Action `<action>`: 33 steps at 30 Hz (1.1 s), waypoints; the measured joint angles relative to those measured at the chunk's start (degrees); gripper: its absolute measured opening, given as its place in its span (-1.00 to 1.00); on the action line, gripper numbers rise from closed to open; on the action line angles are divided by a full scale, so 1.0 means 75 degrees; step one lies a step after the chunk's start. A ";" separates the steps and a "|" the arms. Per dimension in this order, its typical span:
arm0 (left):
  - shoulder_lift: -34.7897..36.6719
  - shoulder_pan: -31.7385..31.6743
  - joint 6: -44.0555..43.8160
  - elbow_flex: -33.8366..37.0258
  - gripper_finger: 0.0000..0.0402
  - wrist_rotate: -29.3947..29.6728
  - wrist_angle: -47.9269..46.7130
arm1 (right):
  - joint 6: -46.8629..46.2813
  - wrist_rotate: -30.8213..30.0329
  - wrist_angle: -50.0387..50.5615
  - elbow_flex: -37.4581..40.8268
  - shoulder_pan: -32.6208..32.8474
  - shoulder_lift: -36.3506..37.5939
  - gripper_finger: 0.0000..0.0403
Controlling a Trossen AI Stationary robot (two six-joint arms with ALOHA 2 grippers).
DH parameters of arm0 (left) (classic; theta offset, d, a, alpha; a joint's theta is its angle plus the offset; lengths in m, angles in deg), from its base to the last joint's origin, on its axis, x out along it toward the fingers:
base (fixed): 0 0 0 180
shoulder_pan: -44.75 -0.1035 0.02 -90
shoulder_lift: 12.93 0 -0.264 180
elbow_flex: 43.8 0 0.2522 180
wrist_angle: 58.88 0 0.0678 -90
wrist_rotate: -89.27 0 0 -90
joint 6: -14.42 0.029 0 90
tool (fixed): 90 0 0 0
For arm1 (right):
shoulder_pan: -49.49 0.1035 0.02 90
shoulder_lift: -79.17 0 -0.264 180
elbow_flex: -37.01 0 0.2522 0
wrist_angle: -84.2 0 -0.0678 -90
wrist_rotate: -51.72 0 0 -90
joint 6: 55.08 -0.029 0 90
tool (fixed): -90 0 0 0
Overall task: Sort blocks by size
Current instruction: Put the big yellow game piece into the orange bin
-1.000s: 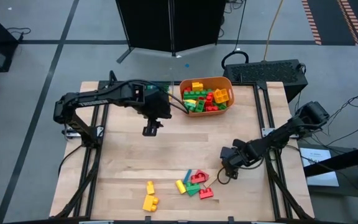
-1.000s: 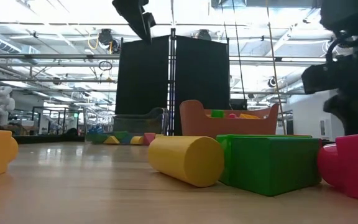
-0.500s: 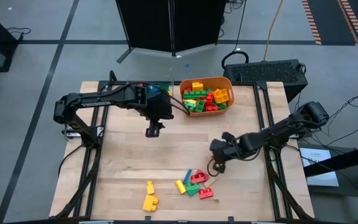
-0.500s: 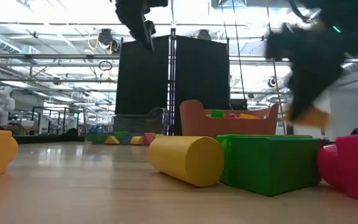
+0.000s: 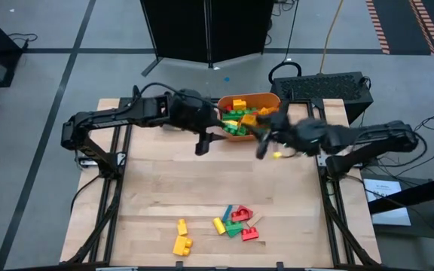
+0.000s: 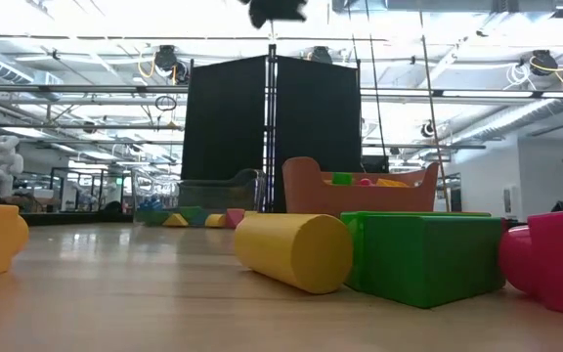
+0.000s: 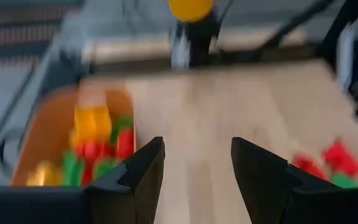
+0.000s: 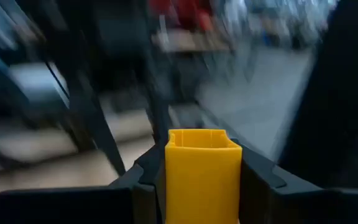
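Orange tub (image 5: 271,98) at wooden table's (image 5: 164,188) far edge; black panels (image 6: 272,127) behind

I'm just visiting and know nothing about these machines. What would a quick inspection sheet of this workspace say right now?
Surface: wooden table, mostly bare.
Job's things: a cluster of loose blocks and two yellow blocks near the front edge; more blocks heaped in the orange tub at the back; one yellow block carried in the air.
Clutter: nothing seen on the table beyond the tub and a clear bin of blocks left of it.
Grippers: right gripper shut on the yellow block, near the tub; left gripper open and empty, beside the tub.
Cables: a yellow cable on the floor behind the table.
Surroundings: black panels behind the table, grey floor, a large hall beyond.
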 joint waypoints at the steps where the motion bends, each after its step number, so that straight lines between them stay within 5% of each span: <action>1: 0.0009 0.0002 0.0048 0.0000 -0.05 -0.0115 0.0331 | 0.0238 0.0322 -0.0554 -0.0001 -0.0084 0.0145 -0.44; 13: -0.0162 0.0009 0.0003 -0.0006 -0.05 -0.0263 0.3054 | 0.0783 0.1455 -0.2567 0.0017 -0.0290 0.0059 -0.44; 33: -0.0411 0.0166 -0.0801 -0.0003 -0.05 -0.1116 0.3931 | 0.1049 0.1541 -0.2847 0.0006 -0.0293 -0.0221 -0.44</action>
